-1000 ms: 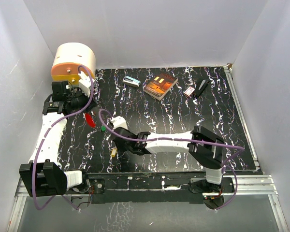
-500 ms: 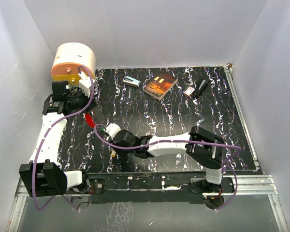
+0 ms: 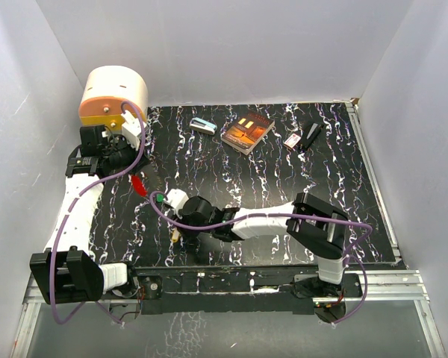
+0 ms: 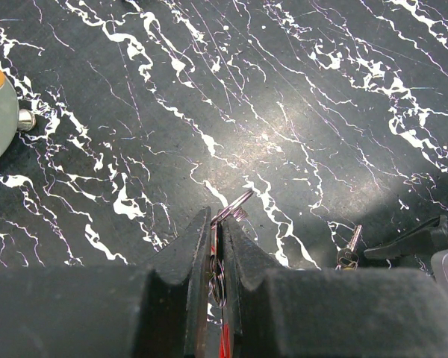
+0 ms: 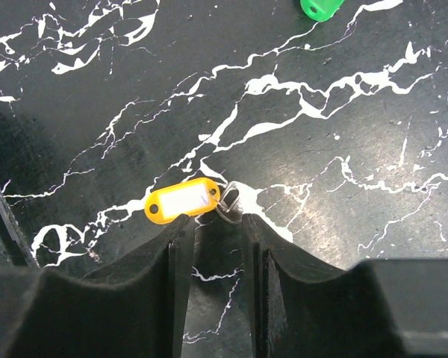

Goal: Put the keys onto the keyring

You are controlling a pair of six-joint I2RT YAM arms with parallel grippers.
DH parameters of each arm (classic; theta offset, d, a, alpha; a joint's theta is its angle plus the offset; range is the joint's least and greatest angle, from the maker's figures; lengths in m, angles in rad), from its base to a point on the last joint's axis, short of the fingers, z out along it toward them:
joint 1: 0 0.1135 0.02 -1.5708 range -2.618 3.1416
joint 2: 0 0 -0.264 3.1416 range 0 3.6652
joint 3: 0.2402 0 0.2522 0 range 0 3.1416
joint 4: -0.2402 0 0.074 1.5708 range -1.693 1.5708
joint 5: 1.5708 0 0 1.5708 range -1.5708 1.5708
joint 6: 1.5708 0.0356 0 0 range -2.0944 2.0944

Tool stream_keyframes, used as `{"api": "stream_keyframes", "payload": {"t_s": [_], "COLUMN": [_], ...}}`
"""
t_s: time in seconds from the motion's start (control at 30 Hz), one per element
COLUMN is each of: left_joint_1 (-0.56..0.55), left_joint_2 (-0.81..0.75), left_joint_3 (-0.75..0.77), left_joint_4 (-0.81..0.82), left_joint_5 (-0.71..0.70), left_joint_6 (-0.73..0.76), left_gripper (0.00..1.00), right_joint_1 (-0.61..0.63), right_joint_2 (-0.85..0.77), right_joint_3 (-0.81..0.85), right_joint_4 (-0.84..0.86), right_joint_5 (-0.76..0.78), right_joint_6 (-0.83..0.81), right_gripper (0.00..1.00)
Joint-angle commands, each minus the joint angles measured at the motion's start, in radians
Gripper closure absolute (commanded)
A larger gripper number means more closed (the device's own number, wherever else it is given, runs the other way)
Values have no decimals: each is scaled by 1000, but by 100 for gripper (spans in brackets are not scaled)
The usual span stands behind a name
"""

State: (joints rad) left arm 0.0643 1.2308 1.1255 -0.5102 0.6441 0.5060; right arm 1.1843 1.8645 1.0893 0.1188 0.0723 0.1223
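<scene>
Pick-up of a loose key looks like the step in hand. Nearest the arm bases, the right fingers [image 5: 178,242] hang low over the black marbled surface [image 3: 284,179]. They are spread a little, with nothing between them. The yellow-headed key [image 5: 181,203] lies flat just beyond their tips, with its small metal ring lying in front of the gap. Further on, the green-headed key [image 5: 321,7] lies on the surface, apart from the yellow one.

Beyond that, on the left side, the left fingers [image 4: 196,242] are pressed together on the keyring [image 4: 235,203]. They pinch it so that a loop of the wire pokes out past their tips, above the surface. A sliver of red [image 4: 224,347] shows deep in the slit between them. It may be a red key head, but I cannot tell whether it is threaded on the ring.

At the far edge the book [image 3: 247,132], the teal-and-white box [image 3: 202,125] and the red-and-white box [image 3: 292,140] lie well apart from all this.

With at least two keys loose, the task seems far from finished. The next move probably calls for the right fingers to drop and close on the yellow key. It is thin and lies flat on a hard surface, so it could skid away. Its hole must then meet the exposed loop, which needs fine alignment and a firm left pinch.
</scene>
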Motion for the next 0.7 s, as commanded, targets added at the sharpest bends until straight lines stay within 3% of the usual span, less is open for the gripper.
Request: {"api": "stream_keyframes", "payload": {"t_s": [0.0, 0.67], "left_joint_1": [7, 7], "left_joint_2": [-39, -42], "left_joint_3": [1, -9], "left_joint_4": [-8, 3], "left_joint_5": [42, 39], "left_joint_6": [13, 16], "left_gripper": [100, 100], "right_joint_1": [-26, -43], "right_joint_2": [-31, 21], "right_joint_3": [-13, -29], "right_joint_4": [118, 165], "right_joint_5": [-49, -140], "right_joint_6": [-34, -30], "right_gripper": [64, 66]}}
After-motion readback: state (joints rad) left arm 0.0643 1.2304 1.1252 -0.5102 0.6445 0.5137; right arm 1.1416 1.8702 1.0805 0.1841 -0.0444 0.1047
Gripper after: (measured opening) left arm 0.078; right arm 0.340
